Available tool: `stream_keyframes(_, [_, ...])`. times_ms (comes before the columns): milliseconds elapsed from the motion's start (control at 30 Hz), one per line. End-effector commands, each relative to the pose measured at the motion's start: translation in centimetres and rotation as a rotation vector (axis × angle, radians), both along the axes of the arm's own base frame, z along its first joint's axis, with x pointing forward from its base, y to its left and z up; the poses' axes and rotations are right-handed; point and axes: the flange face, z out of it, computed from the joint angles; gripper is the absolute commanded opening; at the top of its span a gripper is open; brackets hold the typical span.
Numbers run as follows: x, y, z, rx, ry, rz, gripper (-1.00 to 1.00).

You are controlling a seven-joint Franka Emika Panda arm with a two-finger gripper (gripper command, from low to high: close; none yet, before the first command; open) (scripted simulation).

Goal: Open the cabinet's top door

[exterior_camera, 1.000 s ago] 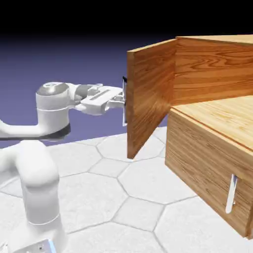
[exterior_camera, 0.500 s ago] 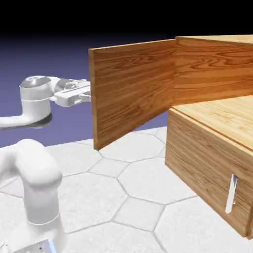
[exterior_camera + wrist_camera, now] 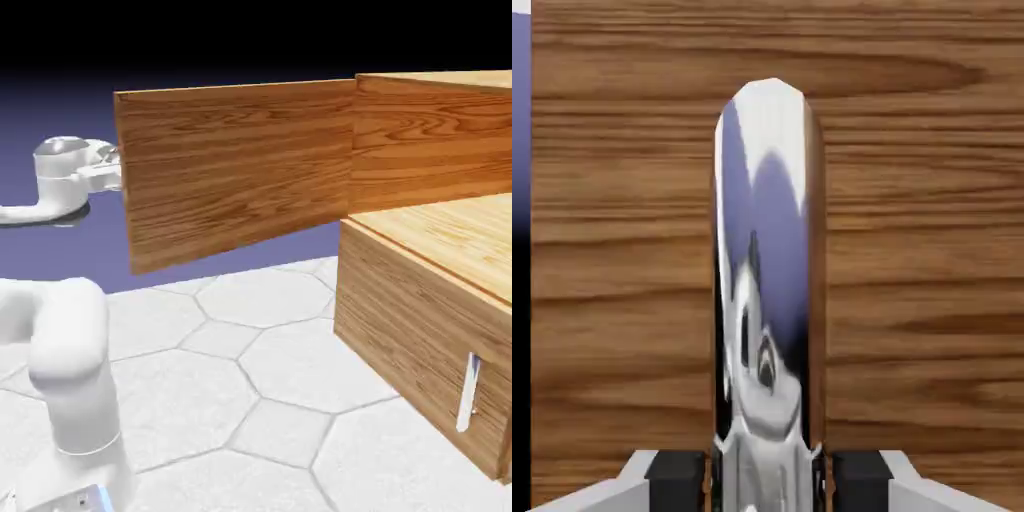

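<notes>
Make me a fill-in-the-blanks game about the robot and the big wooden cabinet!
1. The top door of the cabinet is swung wide ____.
2. In the hand view, the gripper is shut on the door's shiny ____ handle.
3. The lower panel with its own handle is ____.
4. The floor has big tiles with ____ sides.

Missing words: open; silver; closed; eight
</notes>
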Motion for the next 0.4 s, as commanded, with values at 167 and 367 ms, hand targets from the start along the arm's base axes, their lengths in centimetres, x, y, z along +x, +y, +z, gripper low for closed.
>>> stream_keyframes(167, [0.5, 5.2, 0.0, 0.000, 0.000, -0.097, -1.00])
stream_keyframes(367, [1.4, 9.7, 0.0, 0.000, 0.000, -0.185, -1.00])
